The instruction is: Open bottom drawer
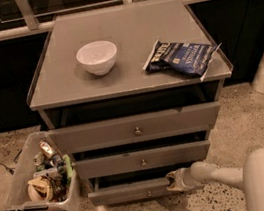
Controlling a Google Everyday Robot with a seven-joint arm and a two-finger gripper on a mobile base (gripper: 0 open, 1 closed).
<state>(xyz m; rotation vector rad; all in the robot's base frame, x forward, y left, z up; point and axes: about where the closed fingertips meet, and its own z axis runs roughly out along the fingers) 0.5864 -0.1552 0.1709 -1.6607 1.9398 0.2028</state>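
Your claw (174, 181) sits low in the frame, right of centre. It is against the right end of the bottom drawer (127, 192), at the top edge of the front and not on the knob (148, 193). The claw is partly spread, not pressed together, but you cannot tell from this view whether it has a real hold. It looks to be touching the panel. The arm (212, 172) reaches in from the lower right corner.

The bottom drawer is the lowest grey front on the cabinet, at the lower middle of the frame. It lies under the middle drawer (181, 152) and the top drawer (91, 135). A dark strip shows between its front and the middle one, and its front seems to stand a little forward of the one above. From that, judge it cracked open at most. None of its tray is plainly in sight.

Count the approach and the contact as done, and most of the pull as left. The drawer has to come out towards the bottom edge of the frame until its inside shows.

On the worktop (122, 23) a bowl (97, 57) and a bag (179, 57) lie well apart, and neither has a part in this. A bin (18, 173) at the lower left stands just beside the cabinet, near the drawer's left end. It looks clear of the drawer's path, but keep an eye on that corner as you pull.
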